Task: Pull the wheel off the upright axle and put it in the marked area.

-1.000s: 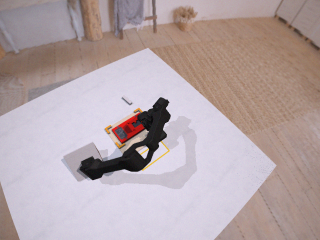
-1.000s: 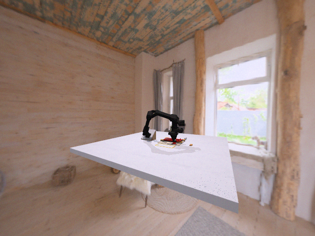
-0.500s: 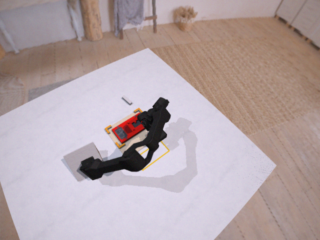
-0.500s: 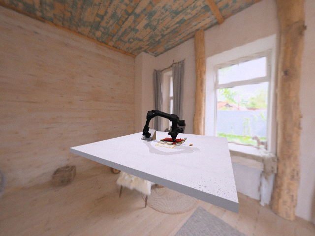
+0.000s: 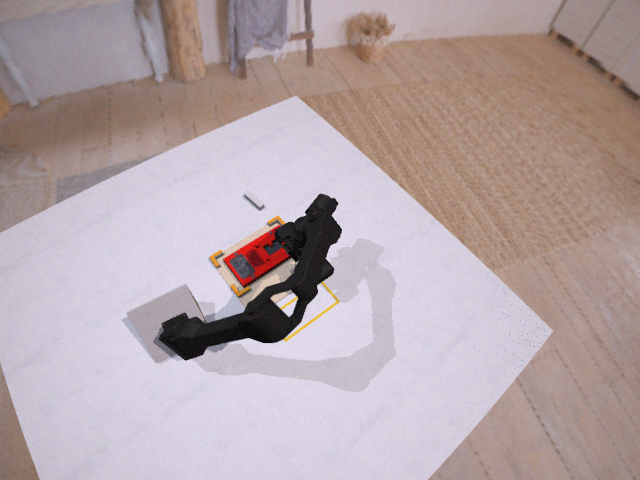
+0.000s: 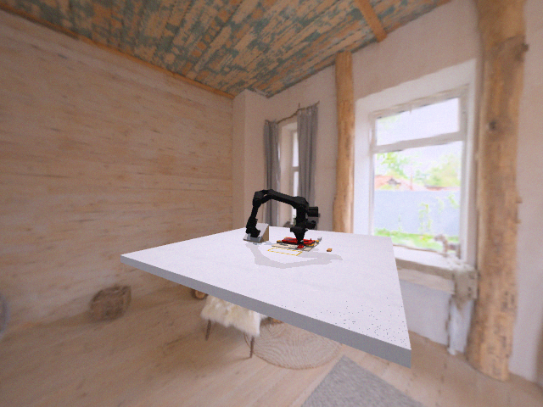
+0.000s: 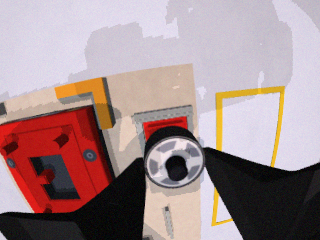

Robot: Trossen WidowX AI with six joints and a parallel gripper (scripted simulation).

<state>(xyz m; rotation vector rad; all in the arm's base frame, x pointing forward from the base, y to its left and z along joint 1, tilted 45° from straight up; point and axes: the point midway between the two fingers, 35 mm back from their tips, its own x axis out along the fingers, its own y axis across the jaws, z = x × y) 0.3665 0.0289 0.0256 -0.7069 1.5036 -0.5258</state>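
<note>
The hand [image 7: 175, 167] is clamped on the wheel [image 7: 174, 163], one black finger [image 7: 123, 194] pressing its left rim and the other its right rim in the wrist view; the wheel shows as a pale spoked disc with a dark hub, and it sits over a small red patch in a grey frame on the tan board [image 7: 180, 210]; the axle itself is hidden under the wheel, so whether the wheel has risen off it cannot be told; the finger bases run out of the picture at the bottom edge.

To the right of the board lies the yellow-outlined marked area [image 7: 250, 154], its lower right corner covered by the right finger; in the top view the arm [image 5: 289, 289] crosses that outline and hides much of it, along with the near right part of the board; the red plate [image 5: 255, 258] on the board stays partly visible, its details too small to read.

Farther off on the white bench [image 5: 129, 413] rests a small block [image 5: 253, 199], grey from above, well apart from the board; from the exterior view the hand points straight down, and the wheel cannot be picked out.
</note>
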